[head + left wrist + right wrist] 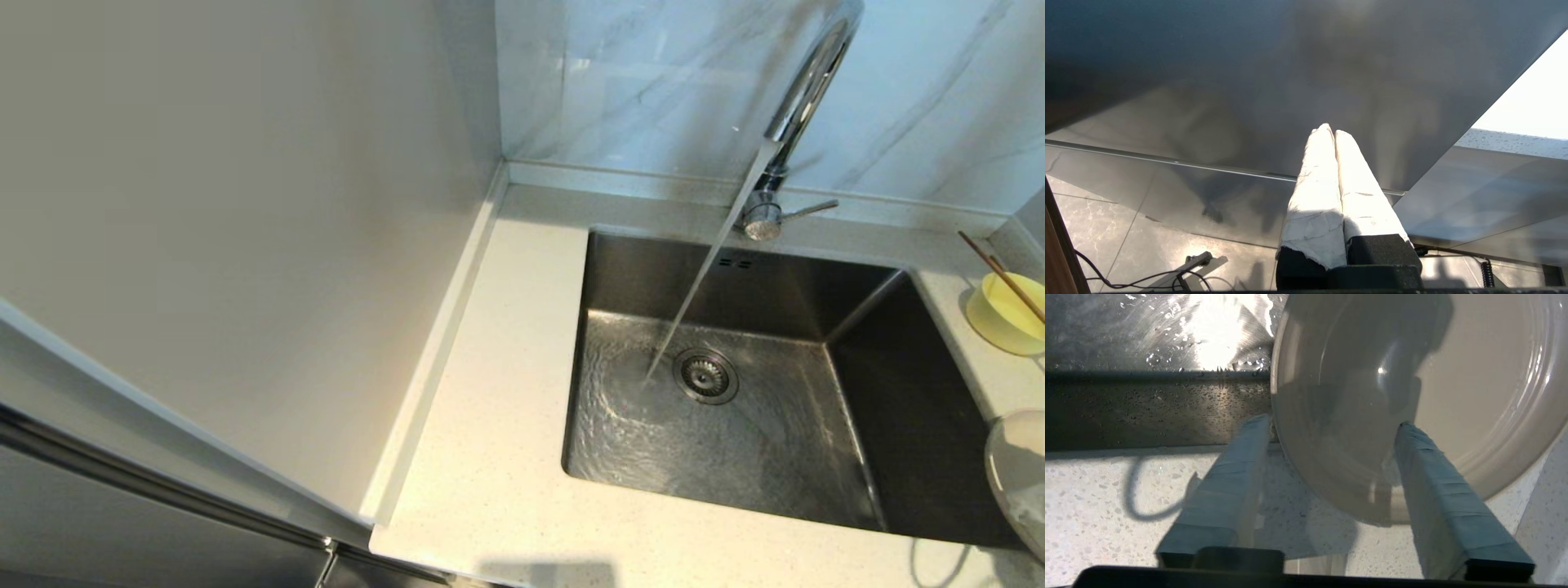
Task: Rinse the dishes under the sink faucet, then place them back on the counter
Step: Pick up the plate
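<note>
Right gripper point(1331, 424) spread wide astride the plate point(1474, 375) rim

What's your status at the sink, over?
Right end effector open around the plate at the sink's right edge. Left end effector shut, held still. Faucet running; bowl and chopsticks on counter. Nothing blocking.

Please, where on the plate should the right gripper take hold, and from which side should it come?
Probably at the rim nearest the gripper. The plate rests at the counter's edge on the right of the sink, partly over the basin, so its thin rim is exposed there. The right gripper is open, its fingers reaching from the counter side, one on either side of that rim; closing should pinch it.
</note>
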`<state>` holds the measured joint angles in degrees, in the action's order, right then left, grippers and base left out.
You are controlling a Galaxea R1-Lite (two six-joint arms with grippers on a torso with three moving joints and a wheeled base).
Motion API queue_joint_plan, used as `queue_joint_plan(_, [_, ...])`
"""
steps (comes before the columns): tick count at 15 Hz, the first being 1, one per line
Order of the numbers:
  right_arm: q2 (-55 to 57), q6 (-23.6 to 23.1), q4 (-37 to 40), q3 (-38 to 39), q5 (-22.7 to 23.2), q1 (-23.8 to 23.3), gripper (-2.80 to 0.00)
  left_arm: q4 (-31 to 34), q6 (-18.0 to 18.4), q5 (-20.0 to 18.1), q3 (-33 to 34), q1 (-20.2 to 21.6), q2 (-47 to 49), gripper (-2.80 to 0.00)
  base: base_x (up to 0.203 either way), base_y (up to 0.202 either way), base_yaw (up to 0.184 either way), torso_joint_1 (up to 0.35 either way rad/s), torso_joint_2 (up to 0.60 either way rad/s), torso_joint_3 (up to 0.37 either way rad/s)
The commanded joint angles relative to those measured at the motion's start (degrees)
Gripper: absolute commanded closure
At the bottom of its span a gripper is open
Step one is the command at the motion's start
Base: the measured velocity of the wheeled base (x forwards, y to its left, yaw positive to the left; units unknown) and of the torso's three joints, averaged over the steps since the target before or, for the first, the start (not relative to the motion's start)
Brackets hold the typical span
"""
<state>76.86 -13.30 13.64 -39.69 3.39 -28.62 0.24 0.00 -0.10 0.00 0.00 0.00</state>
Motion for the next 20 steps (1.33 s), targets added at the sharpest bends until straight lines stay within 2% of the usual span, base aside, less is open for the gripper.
queue_joint_plan(1, [3.3, -0.1, 0.1, -0.9, 0.0, 0.4, -2.8, 0.0, 0.0, 0.0, 0.0, 0.0, 0.0, 0.0, 0.0, 0.0, 0.0, 0.0, 0.0, 0.0])
queue_joint_plan(6, [11.3, -0.2, -1.7, -4.2, -0.6, 0.6, -2.8, 0.0, 0.0, 0.0, 0.0, 0.0, 0.0, 0.0, 0.0, 0.0, 0.0, 0.0, 0.0, 0.0])
queue_joint_plan(11, [11.9, -0.2, -4.0, -4.3, -2.3, 0.6, -2.8, 0.0, 0.0, 0.0, 0.0, 0.0, 0.0, 0.0, 0.0, 0.0, 0.0, 0.0, 0.0, 0.0])
queue_joint_plan(12, [11.9, -0.2, -3.9, -4.1, -2.3, 0.6, -1.65, 0.0, 0.0, 0.0, 0.0, 0.0, 0.0, 0.0, 0.0, 0.0, 0.0, 0.0, 0.0, 0.0])
queue_joint_plan(13, [11.8, -0.2, -3.9, -4.0, -2.6, 0.7, 0.0, 0.0, 0.0, 0.0, 0.0, 0.0, 0.0, 0.0, 0.0, 0.0, 0.0, 0.0, 0.0, 0.0])
queue_joint_plan(20, [5.9, -0.4, -3.5, -0.8, -3.3, 1.7, 0.0, 0.0, 0.0, 0.0, 0.0, 0.0, 0.0, 0.0, 0.0, 0.0, 0.0, 0.0, 0.0, 0.0])
